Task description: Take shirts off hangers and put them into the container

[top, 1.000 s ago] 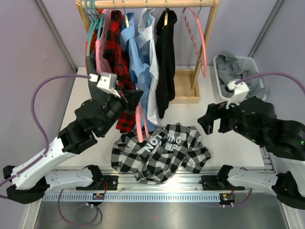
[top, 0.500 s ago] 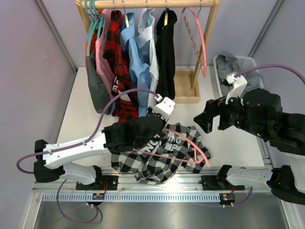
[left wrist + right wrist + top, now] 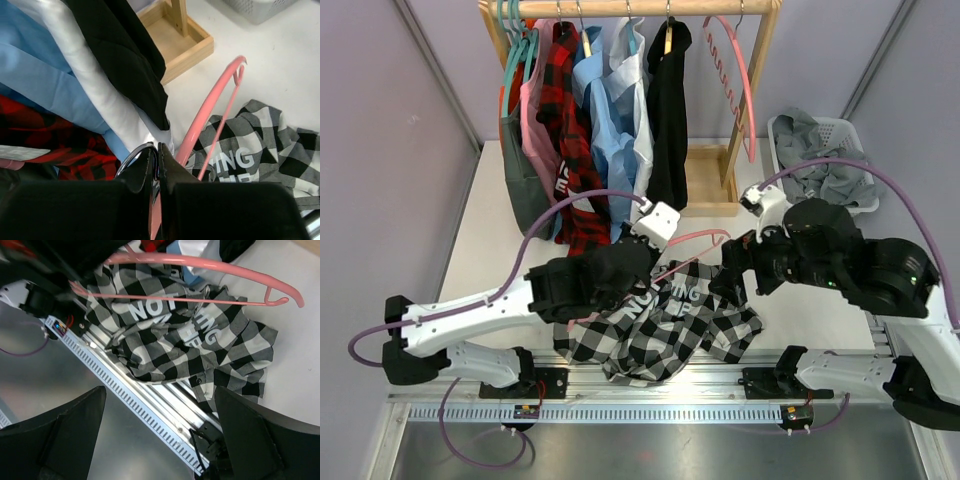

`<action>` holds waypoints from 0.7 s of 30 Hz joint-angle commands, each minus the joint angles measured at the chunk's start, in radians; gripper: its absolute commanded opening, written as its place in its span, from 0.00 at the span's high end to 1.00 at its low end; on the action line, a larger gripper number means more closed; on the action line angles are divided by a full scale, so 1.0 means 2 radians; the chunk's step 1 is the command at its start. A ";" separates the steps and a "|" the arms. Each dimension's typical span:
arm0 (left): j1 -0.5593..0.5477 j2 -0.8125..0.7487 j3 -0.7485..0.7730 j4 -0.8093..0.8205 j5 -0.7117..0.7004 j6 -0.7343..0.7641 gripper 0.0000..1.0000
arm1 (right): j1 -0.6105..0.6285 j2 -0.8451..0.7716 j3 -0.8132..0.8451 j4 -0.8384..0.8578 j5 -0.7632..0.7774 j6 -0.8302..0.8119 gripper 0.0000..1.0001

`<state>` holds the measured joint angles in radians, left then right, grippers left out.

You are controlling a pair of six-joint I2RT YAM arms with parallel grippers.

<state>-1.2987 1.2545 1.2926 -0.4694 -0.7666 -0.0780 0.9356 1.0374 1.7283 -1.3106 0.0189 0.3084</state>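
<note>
My left gripper [image 3: 159, 147] [image 3: 645, 262] is shut on a pink hanger [image 3: 210, 110] near its metal hook. The hanger [image 3: 700, 245] is bare and sticks out to the right above a black-and-white check shirt [image 3: 660, 320] that lies crumpled at the table's near edge. My right gripper [image 3: 730, 275] [image 3: 159, 390] hovers open over the shirt's right side [image 3: 200, 340], holding nothing. The hanger [image 3: 200, 262] crosses the top of the right wrist view. The white container [image 3: 845, 128] at the far right holds a grey shirt [image 3: 815, 150].
A wooden rail [image 3: 630, 8] at the back carries red-check [image 3: 565, 130], light blue [image 3: 610, 130], white [image 3: 638, 90] and black [image 3: 668, 120] shirts, teal hangers [image 3: 515, 40] and a bare pink hanger [image 3: 735, 90]. Its wooden base [image 3: 705, 185] sits on the table. A metal mounting rail [image 3: 150, 390] runs along the near edge.
My left arm moved slightly to the right and down with the pink hanger. My right gripper moved left over the shirt.
</note>
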 commanded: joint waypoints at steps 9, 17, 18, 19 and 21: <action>-0.001 -0.073 0.093 -0.071 0.191 -0.017 1.00 | -0.001 0.002 -0.031 0.038 0.009 -0.053 0.02; -0.001 -0.056 0.108 -0.140 0.231 -0.002 1.00 | -0.002 0.017 0.012 0.019 -0.002 -0.090 0.02; -0.001 -0.052 0.108 -0.140 0.228 -0.002 1.00 | -0.001 0.019 0.013 0.019 -0.007 -0.093 0.02; 0.000 -0.050 0.107 -0.141 0.228 0.002 1.00 | -0.002 0.020 0.013 0.019 -0.028 -0.096 0.02; -0.001 -0.047 0.112 -0.145 0.231 0.004 1.00 | -0.002 0.024 0.012 0.013 -0.038 -0.100 0.02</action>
<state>-1.2980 1.1564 1.4715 -0.7635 -0.3508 -0.0971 0.9356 1.0744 1.7199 -1.2778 -0.0032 0.1581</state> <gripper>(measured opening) 0.044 0.979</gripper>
